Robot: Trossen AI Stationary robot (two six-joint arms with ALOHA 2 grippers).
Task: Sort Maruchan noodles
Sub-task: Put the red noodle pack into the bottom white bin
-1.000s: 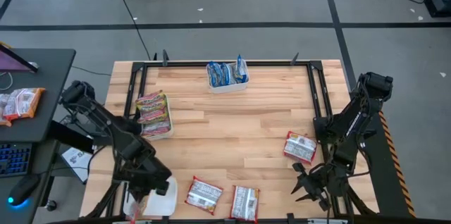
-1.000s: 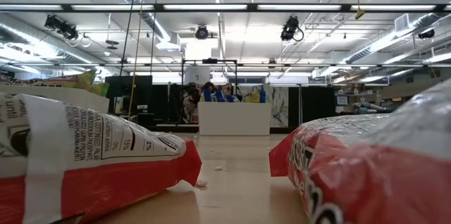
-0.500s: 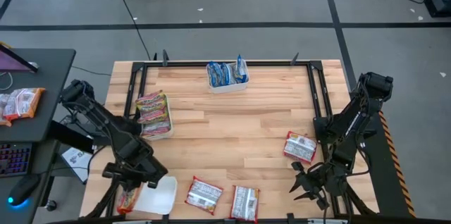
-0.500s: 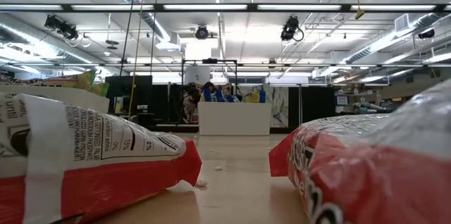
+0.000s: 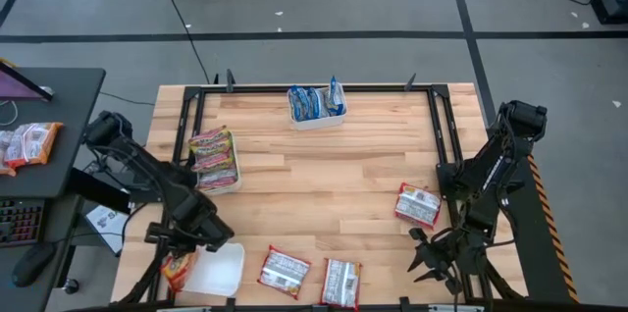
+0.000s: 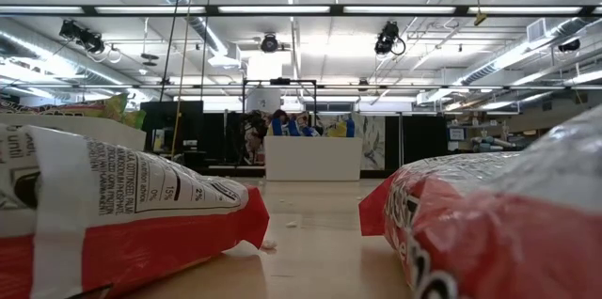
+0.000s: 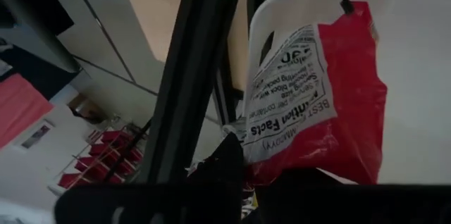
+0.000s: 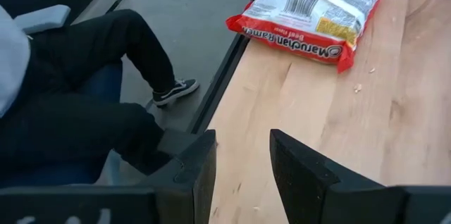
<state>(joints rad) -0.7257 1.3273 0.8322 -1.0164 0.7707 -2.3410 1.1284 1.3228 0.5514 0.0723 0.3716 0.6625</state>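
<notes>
Left claw (image 5: 180, 265) clenched on a red packet (image 7: 317, 104) beside the near-left white tray (image 5: 218, 271). Right claw (image 8: 243, 155) parted, empty, near tabletop (image 5: 324, 180) edge. Two trays hold packets; three red packets (image 5: 284, 271) remain loose, unsorted.

1. Left gripper (image 5: 182, 258) moves from over the white tray (image 5: 218, 271) at the near-left corner to the tray's left edge, further toward the table's left side.
2. The red packet (image 5: 178, 271) it grips moves along with it, now half over the tray's left rim, half off it.
3. More of the tray's white bottom is exposed.
</notes>
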